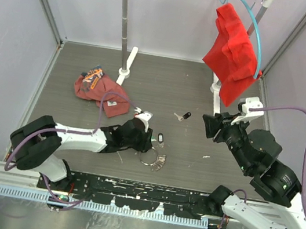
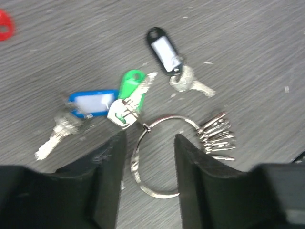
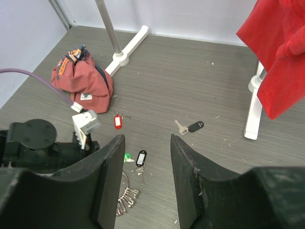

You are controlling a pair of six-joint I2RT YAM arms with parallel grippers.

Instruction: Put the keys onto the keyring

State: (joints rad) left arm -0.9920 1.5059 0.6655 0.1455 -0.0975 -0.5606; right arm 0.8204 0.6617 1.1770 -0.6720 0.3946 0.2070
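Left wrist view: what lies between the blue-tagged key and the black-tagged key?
The green-tagged key lies between the blue-tagged key and the black-tagged key; the left wrist view shows it.

Keyring (image 2: 135,164) between parted gripper (image 2: 151,139) fingers (image 2: 107,186), tagged keys (image 2: 128,100) beside.

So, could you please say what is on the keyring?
Silver clips hang on the keyring; the green-tagged key touches it. Jaws of the left gripper cover part of its rim.
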